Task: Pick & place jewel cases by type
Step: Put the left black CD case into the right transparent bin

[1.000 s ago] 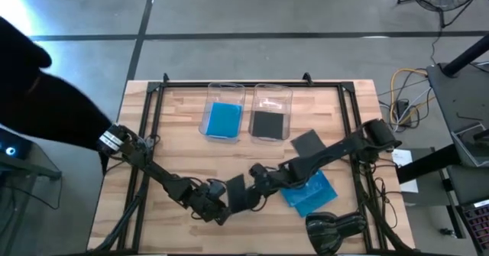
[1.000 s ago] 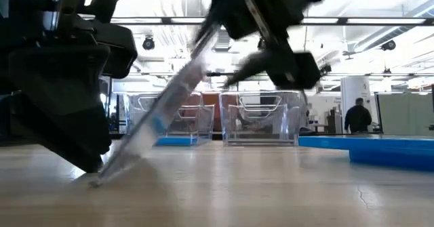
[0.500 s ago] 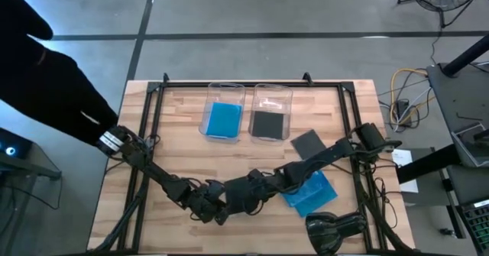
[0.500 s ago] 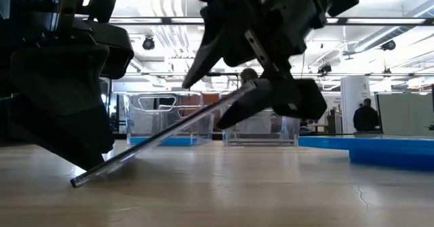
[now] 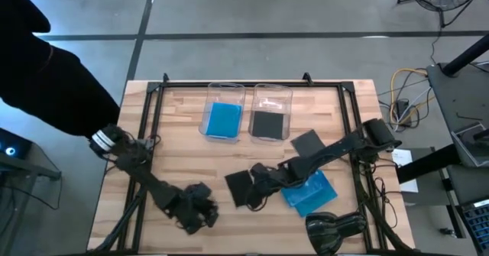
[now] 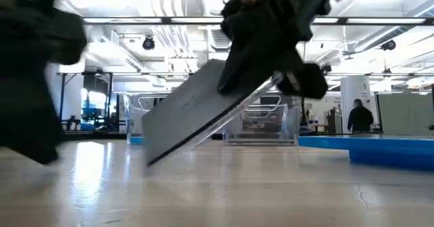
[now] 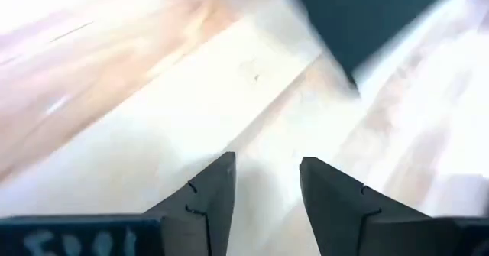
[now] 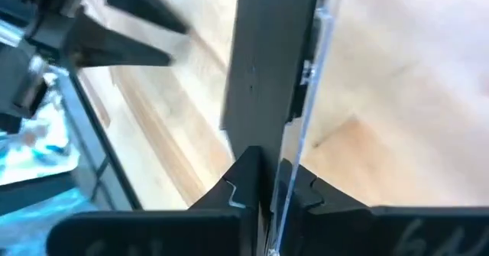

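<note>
A dark grey jewel case [image 5: 238, 187] is tilted above the table's middle front, with my right gripper [image 5: 255, 186] shut on it. In the low view the case [image 6: 196, 112] slopes down to the left; whether its low corner [image 6: 149, 160] touches the wood, I cannot tell. My left gripper [image 5: 197, 210] stands open near the front edge, left of the case, with nothing between its fingers [image 7: 214, 199]. Blue jewel cases [image 5: 309, 191] lie flat at the front right. Another dark case [image 5: 308, 143] lies flat behind them. My right gripper pinches the dark case's raised edge [image 8: 263, 137] between its two fingers [image 8: 241, 183], one on each flat face. The fingers come slanting down from the table's right side. The case is tilted, its held edge high and its opposite edge low, toward the left.
Two clear trays stand at the back middle: the left one [image 5: 224, 111] holds a blue case, the right one [image 5: 270, 112] a dark case. A black frame [image 5: 145, 118] borders the table. A person's dark sleeve [image 5: 46, 80] reaches in at the left. A black object [image 5: 336, 233] sits at the front right.
My right gripper has shut on the dark case's raised edge and now holds it tilted. My left gripper, still open, has drawn back from the case's low edge toward the table's left and near edges. The case's low end has come off the wood where it rested.
</note>
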`<action>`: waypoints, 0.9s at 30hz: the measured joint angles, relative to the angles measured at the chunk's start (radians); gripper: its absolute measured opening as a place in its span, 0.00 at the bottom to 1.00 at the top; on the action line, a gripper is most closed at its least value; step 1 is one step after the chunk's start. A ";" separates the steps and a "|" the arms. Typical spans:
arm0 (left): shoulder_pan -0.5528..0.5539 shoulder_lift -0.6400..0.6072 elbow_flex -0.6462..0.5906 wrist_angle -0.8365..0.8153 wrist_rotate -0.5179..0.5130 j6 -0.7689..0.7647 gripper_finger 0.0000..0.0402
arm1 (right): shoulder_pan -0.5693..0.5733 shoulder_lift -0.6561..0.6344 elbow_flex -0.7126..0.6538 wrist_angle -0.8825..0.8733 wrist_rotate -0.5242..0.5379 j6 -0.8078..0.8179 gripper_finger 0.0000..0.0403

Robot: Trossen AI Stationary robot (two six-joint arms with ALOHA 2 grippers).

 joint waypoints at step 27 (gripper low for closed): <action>0.038 -0.101 0.004 -0.155 -0.306 -0.198 0.32 | -0.750 -0.382 -0.320 0.031 -0.356 -0.034 0.17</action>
